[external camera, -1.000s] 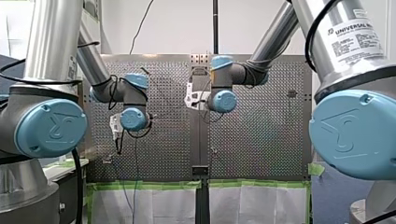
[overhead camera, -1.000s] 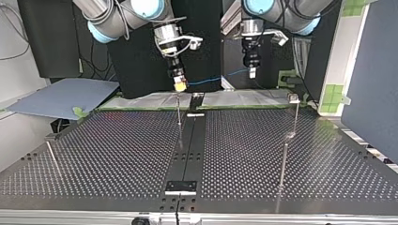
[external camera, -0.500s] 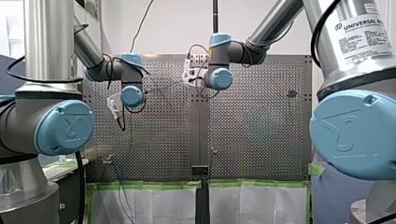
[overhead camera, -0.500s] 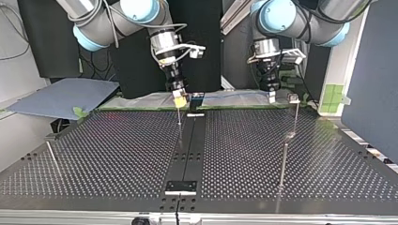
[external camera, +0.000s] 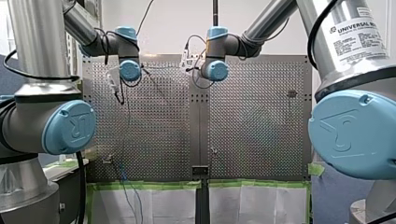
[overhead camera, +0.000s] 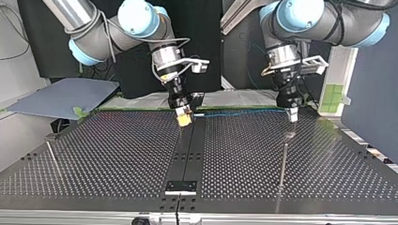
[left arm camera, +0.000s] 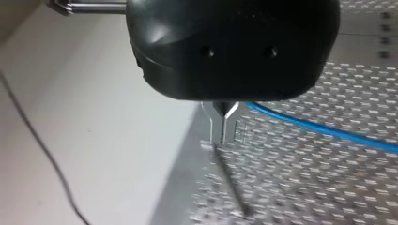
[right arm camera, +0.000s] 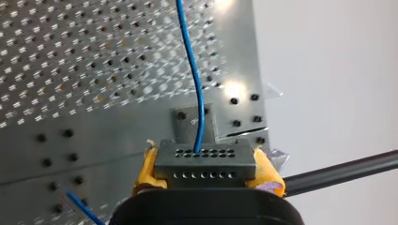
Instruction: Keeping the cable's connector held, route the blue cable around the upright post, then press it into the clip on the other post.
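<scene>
The right gripper (right arm camera: 205, 165) clamps the connector (right arm camera: 204, 157) between its yellow pads (right arm camera: 149, 171). The left gripper (left arm camera: 223, 126) is pinched narrow on the blue cable (overhead camera: 239, 112), at the top of a thin post (overhead camera: 283, 159). The cable runs taut between them, so I think both arms should descend together, gently.

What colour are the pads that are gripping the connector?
Yellow. The pads on either side of the grey connector show best in the right wrist view.

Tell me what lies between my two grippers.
The blue cable, running nearly straight from the connector in my right gripper to my left gripper; top view shows it.
</scene>
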Motion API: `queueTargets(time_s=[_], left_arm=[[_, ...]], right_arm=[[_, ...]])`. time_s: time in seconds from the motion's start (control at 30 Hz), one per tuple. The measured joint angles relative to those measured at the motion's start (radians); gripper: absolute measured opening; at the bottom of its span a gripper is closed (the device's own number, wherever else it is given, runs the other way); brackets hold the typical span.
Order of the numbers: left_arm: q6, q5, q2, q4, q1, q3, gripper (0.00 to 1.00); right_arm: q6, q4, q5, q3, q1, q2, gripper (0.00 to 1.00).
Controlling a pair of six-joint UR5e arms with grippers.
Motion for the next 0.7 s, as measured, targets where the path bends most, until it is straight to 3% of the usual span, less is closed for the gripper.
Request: queueTargets(time_s=[0.23, 0.5, 0.7], left_arm=[[0.004, 0.013, 0.054, -0.066, 0.018, 0.061, 0.00], [0.015, 0.022, 0.014, -0.142, 0.039, 0.130, 0.00], [0.026, 0.025, 0.018, -0.195, 0.058, 0.192, 0.00]], right_arm=[[0.003, 0.032, -0.021, -0.071, -0.003, 0.001, 0.00], [0.018, 0.058, -0.038, -0.151, -0.008, 0.003, 0.00], [0.025, 0.071, -0.056, -0.210, -0.018, 0.010, 0.00]])
